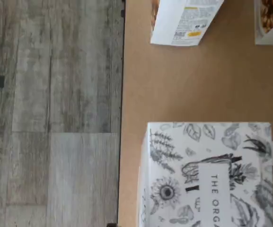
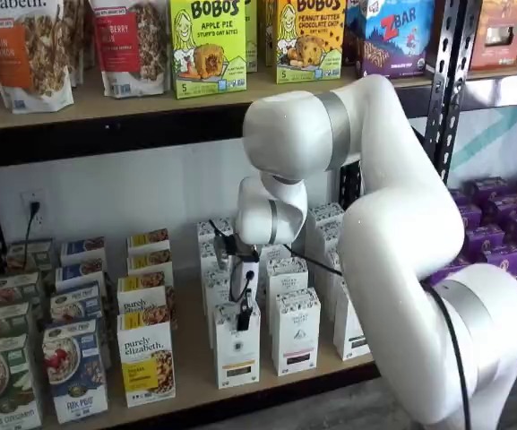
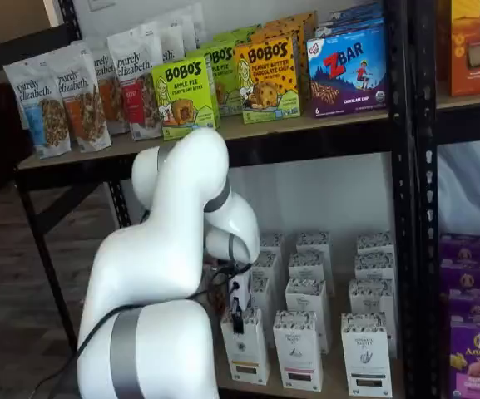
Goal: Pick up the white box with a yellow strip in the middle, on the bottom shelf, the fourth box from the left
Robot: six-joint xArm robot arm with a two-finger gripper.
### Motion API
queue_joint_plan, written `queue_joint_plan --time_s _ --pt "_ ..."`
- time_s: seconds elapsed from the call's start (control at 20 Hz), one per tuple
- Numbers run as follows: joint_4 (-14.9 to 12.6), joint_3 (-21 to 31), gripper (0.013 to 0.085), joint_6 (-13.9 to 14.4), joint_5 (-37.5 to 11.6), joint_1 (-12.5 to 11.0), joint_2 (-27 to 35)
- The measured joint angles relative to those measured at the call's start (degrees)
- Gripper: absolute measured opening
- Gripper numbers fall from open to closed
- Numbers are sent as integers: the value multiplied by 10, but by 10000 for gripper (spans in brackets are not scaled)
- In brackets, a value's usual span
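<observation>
The white box stands upright at the front of the bottom shelf, showing a dull yellow band low on its front. Its black-and-white patterned top fills part of the wrist view, close to the shelf's front edge. My gripper hangs straight down over the box's top, black fingers pointing at it. It is open and holds nothing. In both shelf views the fingers overlap, so the gap between them is hidden.
White cartons stand just right of the box and in rows behind it. Purely elizabeth boxes stand to its left. Purple boxes fill the far right. The higher board carries Bobo's boxes.
</observation>
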Motion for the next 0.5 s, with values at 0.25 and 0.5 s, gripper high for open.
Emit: queue_joint_plan --time_s 0.25,0.5 --pt "-4 -7 850 2 -1 0 10" --pt "-13 -10 850 10 -11 0 17"
